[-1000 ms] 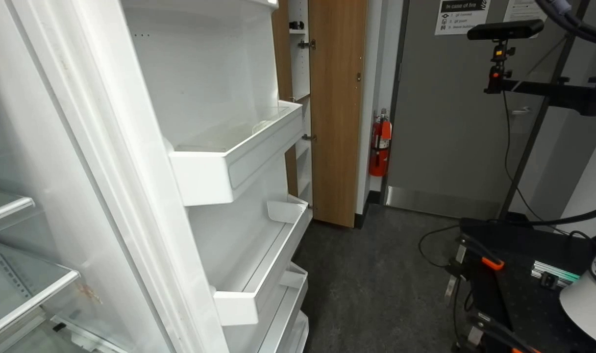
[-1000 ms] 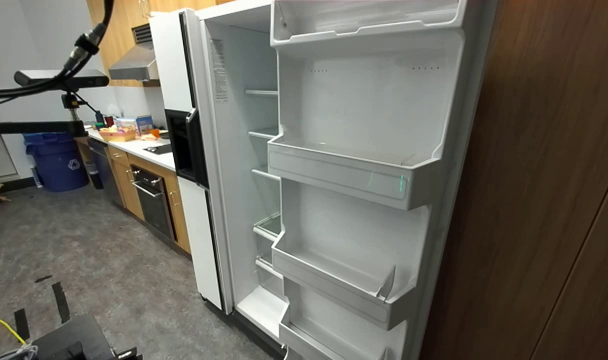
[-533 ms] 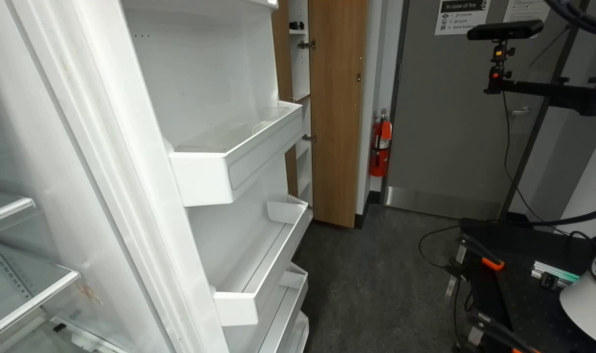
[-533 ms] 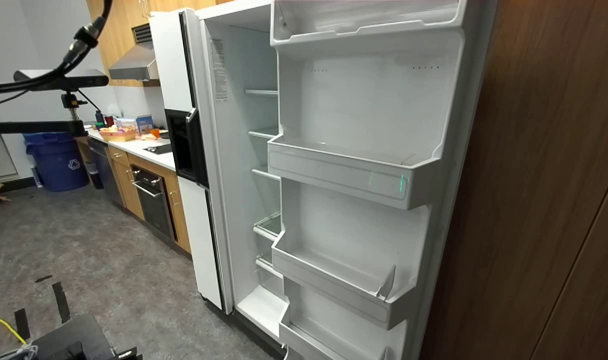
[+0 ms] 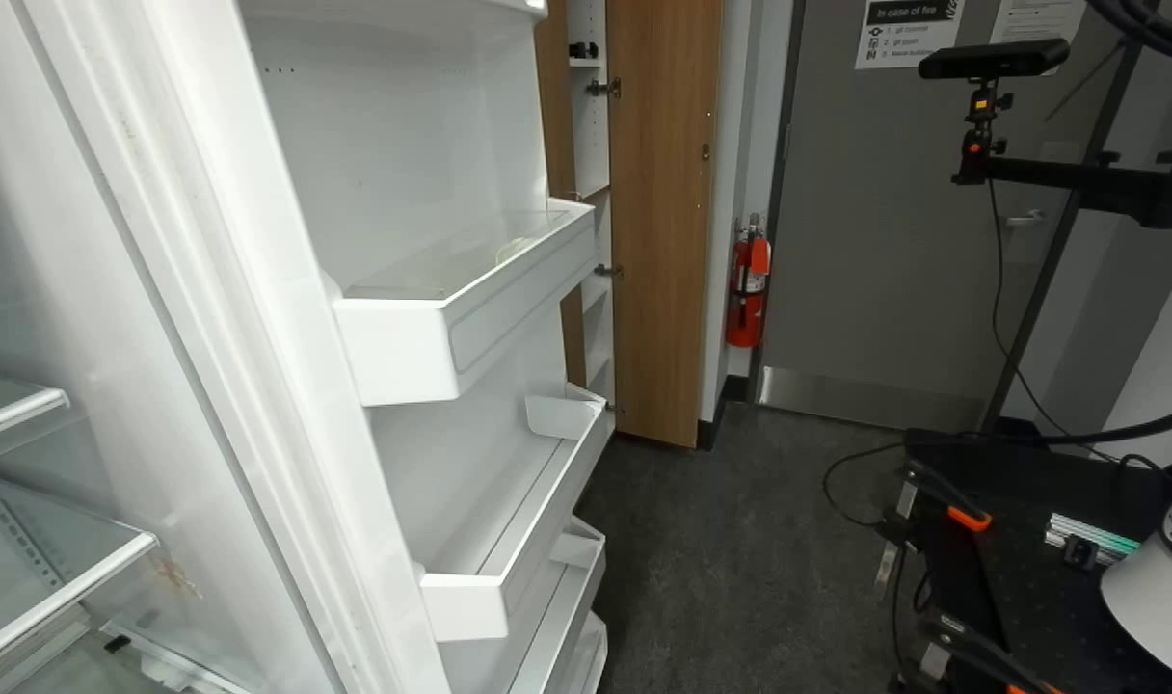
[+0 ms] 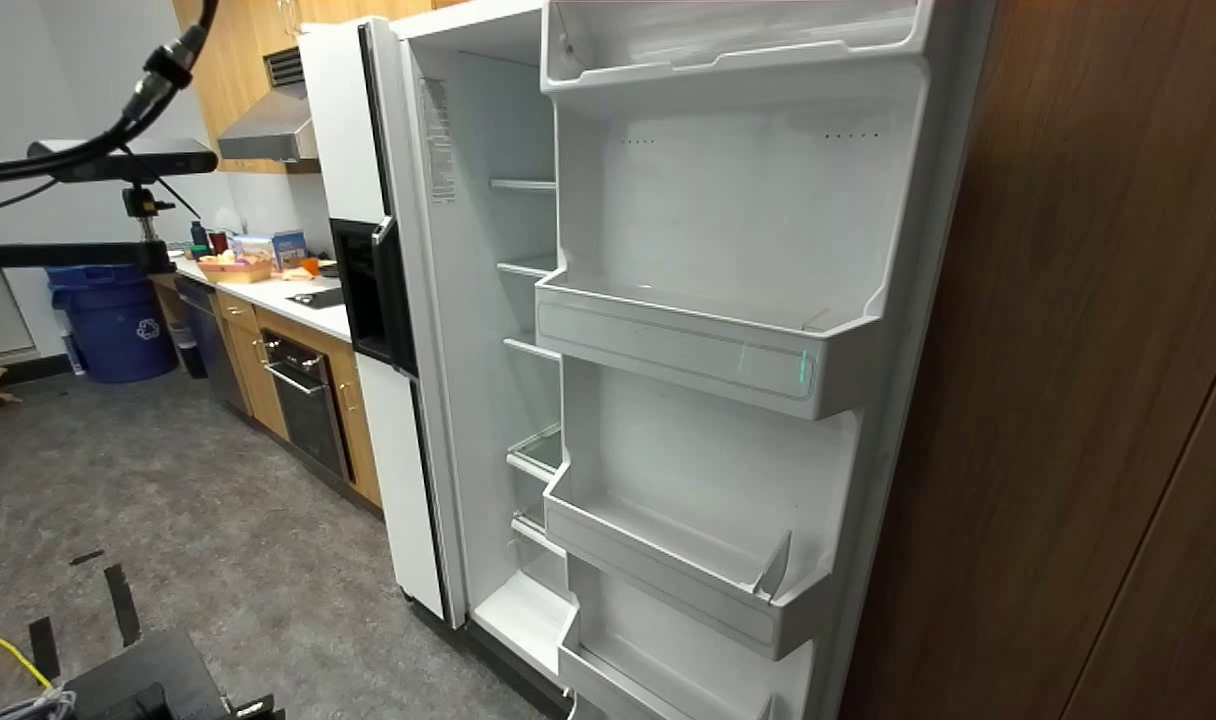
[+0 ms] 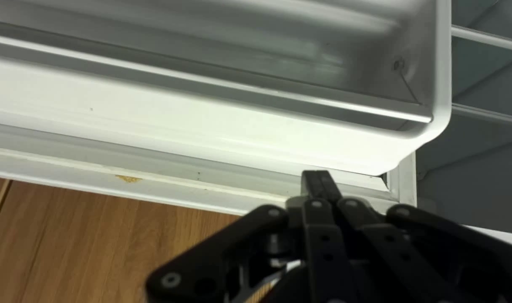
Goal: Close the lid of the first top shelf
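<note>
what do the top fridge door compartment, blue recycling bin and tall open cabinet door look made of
Top fridge door compartment: probably molded plastic, white and fairly glossy, given its rounded corner and highlights.
Blue recycling bin: likely plastic, from its uniform solid blue; too distant to judge finish.
Tall open cabinet door: wood or laminate, satin; brown grain shows, but can't settle which.

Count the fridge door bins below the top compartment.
4, stacked below the top compartment: upper bin, second bin, third bin, and fourth bin, which is partly hidden and cut off by the picture's bottom edge. More could be out of view below.
</note>
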You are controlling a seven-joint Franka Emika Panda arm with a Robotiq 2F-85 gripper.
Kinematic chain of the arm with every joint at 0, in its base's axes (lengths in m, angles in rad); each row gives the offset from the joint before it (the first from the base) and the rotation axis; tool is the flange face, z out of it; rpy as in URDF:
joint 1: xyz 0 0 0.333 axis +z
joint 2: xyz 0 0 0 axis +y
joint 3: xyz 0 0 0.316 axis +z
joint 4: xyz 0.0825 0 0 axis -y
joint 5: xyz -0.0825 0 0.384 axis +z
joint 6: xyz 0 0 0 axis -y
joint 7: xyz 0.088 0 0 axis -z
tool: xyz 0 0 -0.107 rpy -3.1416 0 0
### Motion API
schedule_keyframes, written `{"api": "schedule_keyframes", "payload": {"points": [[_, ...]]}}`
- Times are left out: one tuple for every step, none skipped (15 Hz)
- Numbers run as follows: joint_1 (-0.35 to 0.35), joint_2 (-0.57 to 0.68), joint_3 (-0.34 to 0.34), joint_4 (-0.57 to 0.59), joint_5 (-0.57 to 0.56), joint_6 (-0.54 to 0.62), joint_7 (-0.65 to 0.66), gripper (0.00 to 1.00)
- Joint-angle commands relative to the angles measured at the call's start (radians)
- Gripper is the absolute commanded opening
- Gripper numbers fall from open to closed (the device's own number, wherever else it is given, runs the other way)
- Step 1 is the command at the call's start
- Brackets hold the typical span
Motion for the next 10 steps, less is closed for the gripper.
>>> {"api": "schedule_keyframes", "payload": {"points": [[-0.013,-0.018,-0.013,-0.026,0.008,0.003,-0.019,0.00],[-0.008,-0.013,-0.011,-0.022,0.000,-0.020,-0.005,0.00],[-0.004,-0.013,-0.009,-0.028,-0.002,-0.026,0.004,0.00],[-0.001,-0.016,-0.007,-0.036,-0.002,-0.028,0.003,0.00],[0.000,-0.019,-0.005,-0.048,-0.002,-0.018,-0.001,0.00],[0.004,-0.022,-0.002,-0.063,-0.004,-0.009,0.000,0.00],[0.006,-0.022,0.002,-0.070,-0.003,-0.015,0.001,0.00],[0.007,-0.025,0.006,-0.082,-0.001,-0.012,0.002,0.00],[0.009,-0.028,0.010,-0.093,-0.002,-0.014,0.003,0.00],[0.010,-0.031,0.014,-0.105,0.001,-0.013,0.001,0.00]]}}
